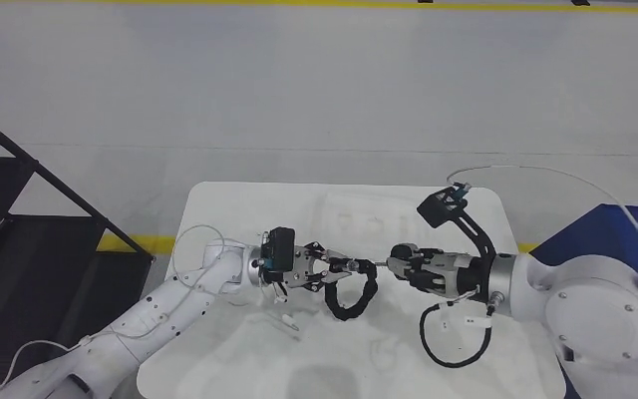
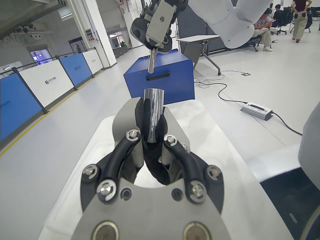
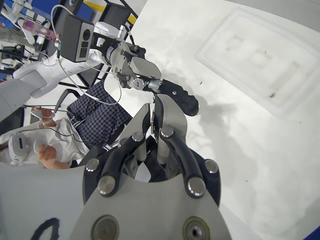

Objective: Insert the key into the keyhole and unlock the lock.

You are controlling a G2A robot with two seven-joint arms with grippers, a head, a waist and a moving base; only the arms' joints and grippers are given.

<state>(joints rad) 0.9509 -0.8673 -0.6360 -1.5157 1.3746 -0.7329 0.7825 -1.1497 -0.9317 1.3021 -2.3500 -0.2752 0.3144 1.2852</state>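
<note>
Alignment looks to be the step in hand: the key [image 2: 151, 62] points toward the lock [image 2: 154, 101], but its tip stops short of the chrome barrel with a clear gap between them. Both are held in the air above the white table [image 1: 239, 204]. From where I stand, the right gripper [image 3: 152, 109] is clenched on the key's head, jaws almost meeting with only that thin head between them, the blade sticking out toward the other arm. The left gripper [image 2: 150, 119] is closed partway, grasping the lock's barrel by its sides, and the black cable loop [image 1: 351, 294] hangs below. The keyhole [image 3: 137, 83] faces the key. Next, I'd judge, the right arm must bring the blade dead in line with that slot and push straight in before any turn. A slight tilt could send the tip skidding off the face.
</note>
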